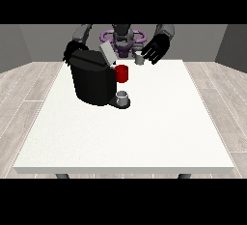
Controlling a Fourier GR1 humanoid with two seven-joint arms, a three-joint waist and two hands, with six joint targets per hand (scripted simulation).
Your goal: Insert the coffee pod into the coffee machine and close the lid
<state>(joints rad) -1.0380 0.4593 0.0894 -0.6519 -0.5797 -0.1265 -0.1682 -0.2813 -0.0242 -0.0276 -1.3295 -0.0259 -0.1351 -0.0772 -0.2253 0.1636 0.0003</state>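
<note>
The coffee machine (92,81) stands on the counter (144,137) near its far left corner, its lid (107,54) tilted up. A cup (123,97) sits on the machine's base, at its right front. The machine's red pod holder is just above that cup. A small pod (140,59) is held above the table by the hand at the view's right, right of the lid.

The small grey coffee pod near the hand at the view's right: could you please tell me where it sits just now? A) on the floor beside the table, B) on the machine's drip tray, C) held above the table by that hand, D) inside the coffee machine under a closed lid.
C: the coffee pod is held above the white table by the hand at the view's right, apart from the coffee machine, whose lid is raised.
</note>
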